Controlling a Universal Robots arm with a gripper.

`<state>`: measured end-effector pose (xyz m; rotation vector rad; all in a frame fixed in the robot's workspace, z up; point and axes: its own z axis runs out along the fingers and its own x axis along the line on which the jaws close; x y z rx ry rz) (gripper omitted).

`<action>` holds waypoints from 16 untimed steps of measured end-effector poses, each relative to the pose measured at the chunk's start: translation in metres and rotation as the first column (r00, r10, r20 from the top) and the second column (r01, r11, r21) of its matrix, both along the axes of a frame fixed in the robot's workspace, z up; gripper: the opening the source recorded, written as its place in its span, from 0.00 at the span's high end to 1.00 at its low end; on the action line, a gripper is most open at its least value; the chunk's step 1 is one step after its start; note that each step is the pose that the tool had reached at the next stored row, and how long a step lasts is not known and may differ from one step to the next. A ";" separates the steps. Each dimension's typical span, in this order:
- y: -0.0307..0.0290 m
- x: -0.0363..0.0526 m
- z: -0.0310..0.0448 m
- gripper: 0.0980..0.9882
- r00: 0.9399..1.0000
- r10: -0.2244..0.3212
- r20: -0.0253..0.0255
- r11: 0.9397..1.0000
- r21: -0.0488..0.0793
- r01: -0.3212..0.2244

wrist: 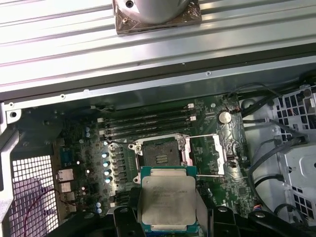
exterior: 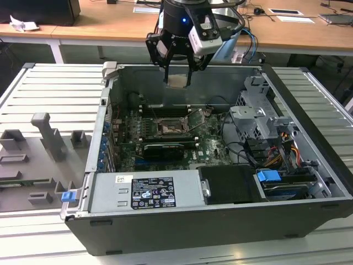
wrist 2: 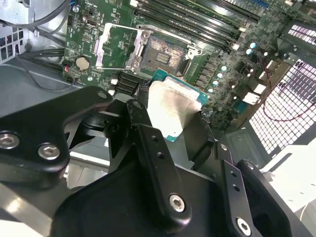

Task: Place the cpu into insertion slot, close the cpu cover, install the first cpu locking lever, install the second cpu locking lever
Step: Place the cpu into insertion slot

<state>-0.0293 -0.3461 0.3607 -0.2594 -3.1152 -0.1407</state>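
Exterior view: the gripper (exterior: 177, 78) hangs over the open computer case (exterior: 220, 226), fingers clamped on the flat cpu (exterior: 177, 83). The slot (exterior: 168, 128) lies well below, almost directly under it, bare, its cover (exterior: 194, 118) tipped up alongside.

You have one computer case (exterior: 182, 232) lying open, and one gripper (exterior: 178, 83) that clamps one chip (wrist: 168, 202). On the green board you can count one socket (wrist: 159, 155), one cover plate (wrist: 220, 154) and one coin battery (wrist: 225, 117). Beside the socket there are long memory slots (wrist: 148, 118), four as far as you can tell. The case also holds one power supply box (exterior: 143, 190), one long black card (exterior: 161, 150) and two blue plastic tabs (exterior: 67, 195) (exterior: 268, 178).
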 end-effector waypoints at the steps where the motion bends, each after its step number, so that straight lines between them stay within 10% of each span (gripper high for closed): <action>1: 0.0000 0.0000 0.0000 0.52 1.000 -0.003 0.000 1.000 0.000 0.003; 16: 0.0000 0.0000 -0.0002 0.52 0.998 -0.056 0.000 0.998 0.000 0.056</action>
